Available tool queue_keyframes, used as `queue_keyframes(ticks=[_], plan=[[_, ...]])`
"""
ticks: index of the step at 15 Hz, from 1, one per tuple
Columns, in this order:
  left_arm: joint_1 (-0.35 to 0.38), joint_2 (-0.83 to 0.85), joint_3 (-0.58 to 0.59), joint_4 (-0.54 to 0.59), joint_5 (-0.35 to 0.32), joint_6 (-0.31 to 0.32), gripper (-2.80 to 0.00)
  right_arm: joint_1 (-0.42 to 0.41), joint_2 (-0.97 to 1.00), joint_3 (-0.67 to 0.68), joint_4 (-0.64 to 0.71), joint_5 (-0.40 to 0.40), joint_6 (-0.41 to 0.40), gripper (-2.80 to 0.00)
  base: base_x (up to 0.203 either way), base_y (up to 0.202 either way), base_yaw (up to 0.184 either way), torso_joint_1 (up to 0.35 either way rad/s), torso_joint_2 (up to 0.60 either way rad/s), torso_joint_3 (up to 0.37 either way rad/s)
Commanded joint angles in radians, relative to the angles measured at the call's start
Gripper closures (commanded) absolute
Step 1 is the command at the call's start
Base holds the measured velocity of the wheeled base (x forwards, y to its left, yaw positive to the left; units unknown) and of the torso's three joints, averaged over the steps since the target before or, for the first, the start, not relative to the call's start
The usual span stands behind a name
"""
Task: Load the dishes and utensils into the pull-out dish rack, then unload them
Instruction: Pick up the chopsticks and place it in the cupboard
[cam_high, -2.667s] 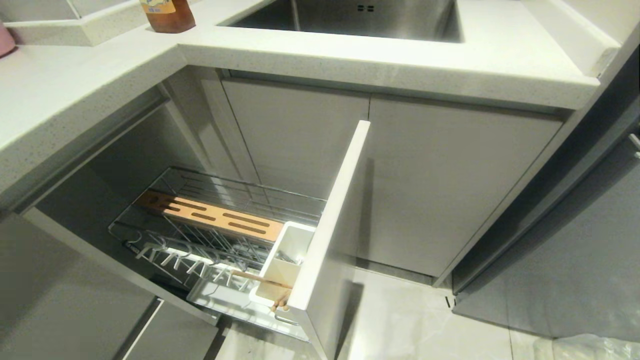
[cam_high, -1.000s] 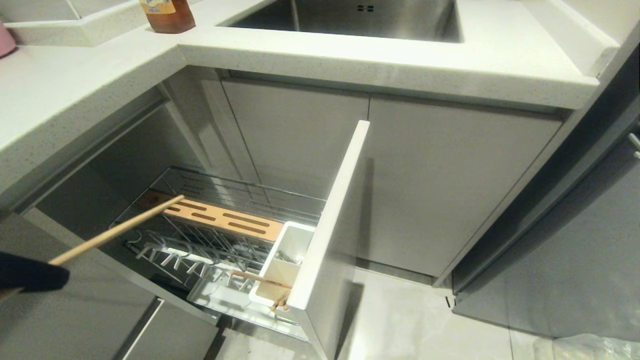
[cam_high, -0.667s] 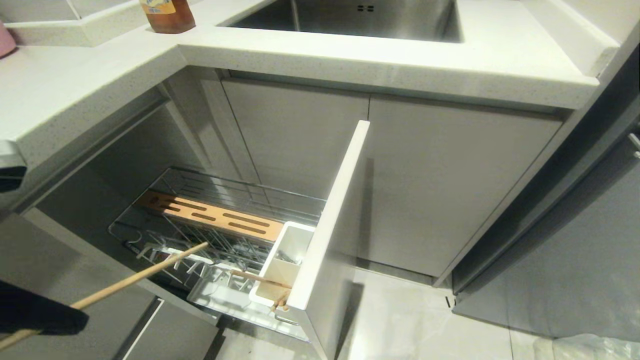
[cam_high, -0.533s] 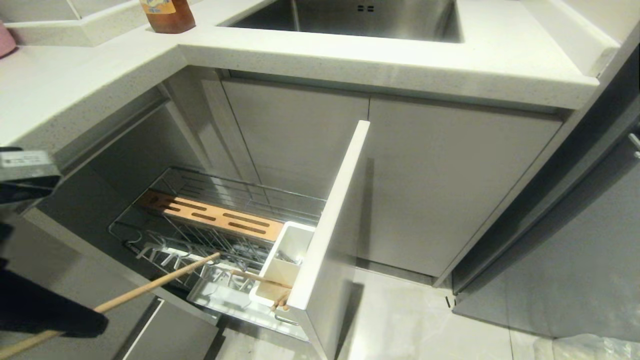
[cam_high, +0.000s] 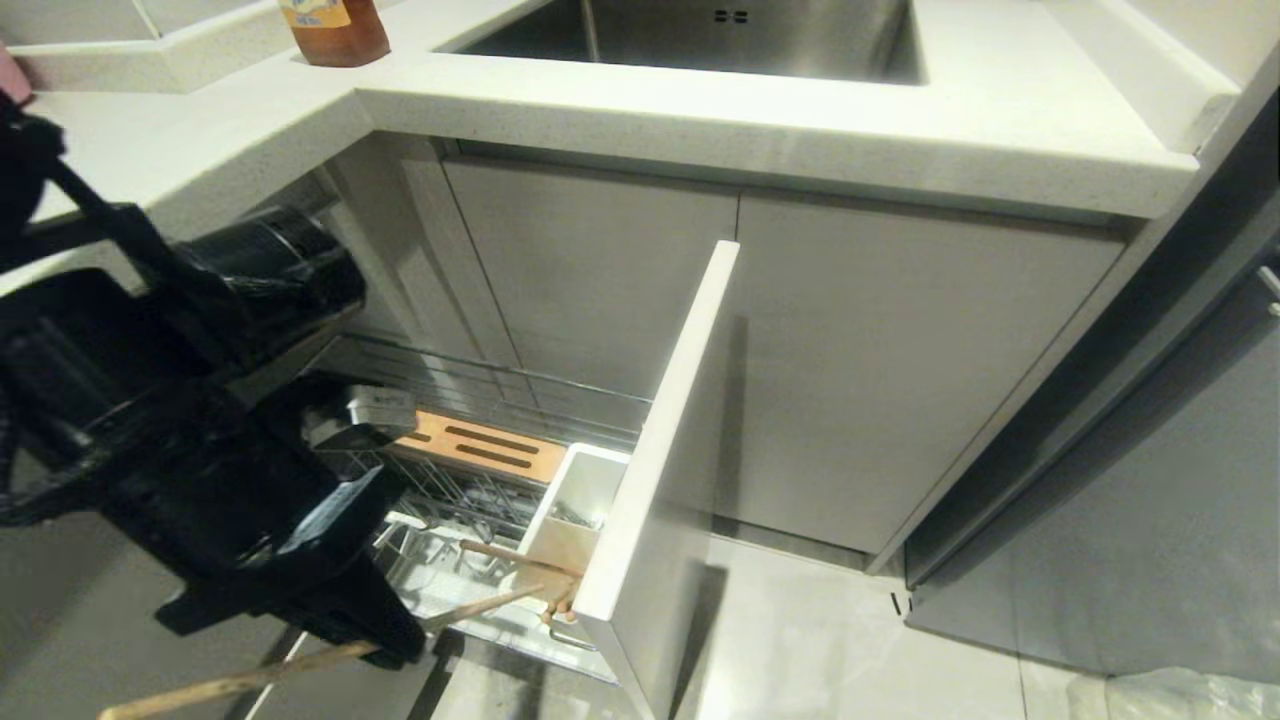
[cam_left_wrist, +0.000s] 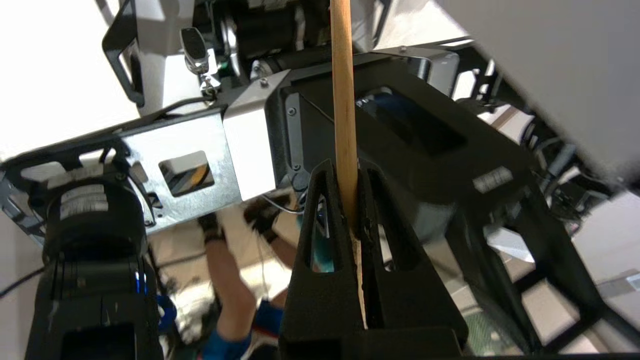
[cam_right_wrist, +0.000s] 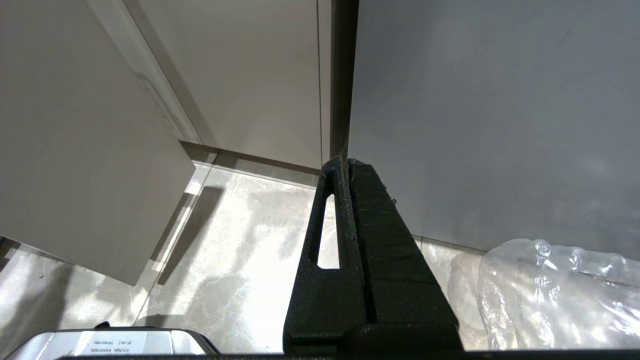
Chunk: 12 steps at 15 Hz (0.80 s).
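The pull-out dish rack (cam_high: 600, 425) stands drawn out under the counter, with its wood strip (cam_high: 480, 450), white utensil box (cam_high: 575, 510) and pale front panel (cam_high: 660, 450). One chopstick (cam_high: 520, 558) lies slanted across the box, and something grey and metallic (cam_high: 573, 516) shows inside it. My left gripper (cam_high: 395, 640) hangs low over the rack's near side, shut on a second chopstick (cam_high: 490, 603) whose tip points at the box. The left wrist view shows this chopstick (cam_left_wrist: 343, 100) pinched between the fingers of the left gripper (cam_left_wrist: 350, 170). The dishes are out of view. My right gripper (cam_right_wrist: 346, 162) is parked, shut and empty.
The left arm (cam_high: 180, 430) hides the rack's left half. Above are the counter (cam_high: 760, 130), the sink (cam_high: 700, 40) and a bottle (cam_high: 335, 30). A two-door cabinet (cam_high: 800, 350) stands behind the panel. A plastic bag (cam_right_wrist: 550, 290) lies on the floor. A person's legs (cam_left_wrist: 225, 280) show behind the robot.
The left arm has swung in from the left edge, down and rightward over the rack, carrying the chopstick. Its tip has dropped from above the wood strip to beside the utensil box.
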Motion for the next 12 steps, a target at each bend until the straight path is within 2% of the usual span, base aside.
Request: queue_keyframes(ticks=[1,4,12], plan=[[-0.009,0.112,-0.004,-0.028,0.002,0.003,0.00,0.000,0.001,0.000,0.000,0.000,0.000,0.00,0.000,0.000,0.000,0.000,0.00,0.000],[0.012,0.143,-0.002,-0.085,0.006,0.034,0.00,0.000,0.001,0.000,0.000,0.000,0.000,0.00,0.000,0.000,0.000,0.000,0.00,0.000],[0.102,0.210,0.016,-0.128,0.001,0.167,0.00,0.000,0.001,0.000,0.000,0.000,0.000,0.00,0.000,0.000,0.000,0.000,0.00,0.000]])
